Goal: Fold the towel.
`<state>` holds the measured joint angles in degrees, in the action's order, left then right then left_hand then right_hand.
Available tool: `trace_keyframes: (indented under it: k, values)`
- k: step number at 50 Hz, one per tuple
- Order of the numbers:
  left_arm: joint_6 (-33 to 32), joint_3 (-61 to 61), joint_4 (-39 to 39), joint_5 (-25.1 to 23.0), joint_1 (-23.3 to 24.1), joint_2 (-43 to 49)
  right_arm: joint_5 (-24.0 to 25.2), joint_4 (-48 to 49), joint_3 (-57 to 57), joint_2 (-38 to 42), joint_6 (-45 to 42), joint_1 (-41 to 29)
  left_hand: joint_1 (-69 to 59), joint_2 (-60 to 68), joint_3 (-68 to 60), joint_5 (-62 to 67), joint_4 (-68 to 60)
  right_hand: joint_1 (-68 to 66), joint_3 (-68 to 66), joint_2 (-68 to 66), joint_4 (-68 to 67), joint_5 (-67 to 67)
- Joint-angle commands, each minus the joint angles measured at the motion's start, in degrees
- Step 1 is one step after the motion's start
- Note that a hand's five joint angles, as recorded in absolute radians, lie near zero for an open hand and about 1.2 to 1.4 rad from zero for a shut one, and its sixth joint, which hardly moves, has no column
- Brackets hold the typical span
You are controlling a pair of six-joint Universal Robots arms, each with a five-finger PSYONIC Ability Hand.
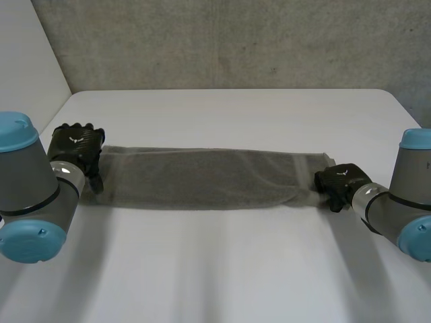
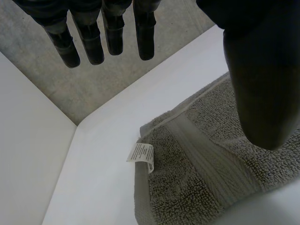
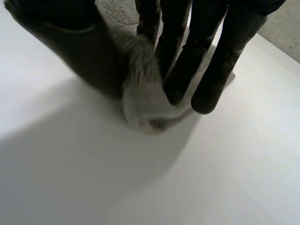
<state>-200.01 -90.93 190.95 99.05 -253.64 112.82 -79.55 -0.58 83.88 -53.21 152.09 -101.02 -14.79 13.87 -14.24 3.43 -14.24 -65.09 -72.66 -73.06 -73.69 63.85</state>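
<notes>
Right robot hand [image 1: 339, 182] is closed on the towel [image 1: 202, 178]. In the right wrist view a bunched bit of the cloth [image 3: 145, 103] is pinched between the thumb [image 3: 75, 42] and the curled-in fingers [image 3: 187, 61]. The grip is taken at the towel's right short edge, and the cloth is drawn in narrower toward the hand there.

Left robot hand [image 1: 77, 149] is held open with nothing grasped. In the left wrist view the fingers [image 2: 89, 44] are kept straight, side by side and well apart from the thumb [image 2: 262, 79]. This hand is placed at the towel's left end. The thumb is seen over the cloth [image 2: 211, 159], possibly resting on it, though contact cannot be told from this angle. A corner of the towel is seen under the palm, with a white label [image 2: 142, 155] sticking out at its edge beside a woven band.

The towel is grey terry, folded into a long narrow strip. It is laid flat across the middle of the white desk [image 1: 229, 269], stretched from one robot hand to the other. The two arms are set at the desk's near left and right sides. A grey wall [image 1: 236, 40] is seen behind the desk's far edge.
</notes>
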Motion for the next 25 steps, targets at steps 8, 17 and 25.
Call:
trace_keyframes:
  k: [8, 17, 25]
  values:
    - [-0.03, -0.04, 0.12, 0.01, -0.19, -0.14, 0.36, -1.18, -0.82, -3.39, -6.95, 10.38, 4.24, -3.32, 3.69, -2.88, 3.69, -14.91, -7.34, -6.94, -6.31, 6.15]
    - [-0.03, -0.57, 0.12, -0.08, -0.63, -0.84, -0.87, -6.46, -10.14, -4.19, -18.41, 17.53, 4.4, -3.48, 3.85, -3.05, 3.86, -14.91, -7.34, -6.94, -6.31, 6.15]
    - [-0.03, -0.48, 0.12, 0.01, -0.8, -0.93, -0.78, -16.12, -25.96, -5.94, -10.67, 10.14, 4.4, -3.48, 3.85, -3.05, 3.86, -14.91, -7.34, -6.94, -6.31, 6.15]
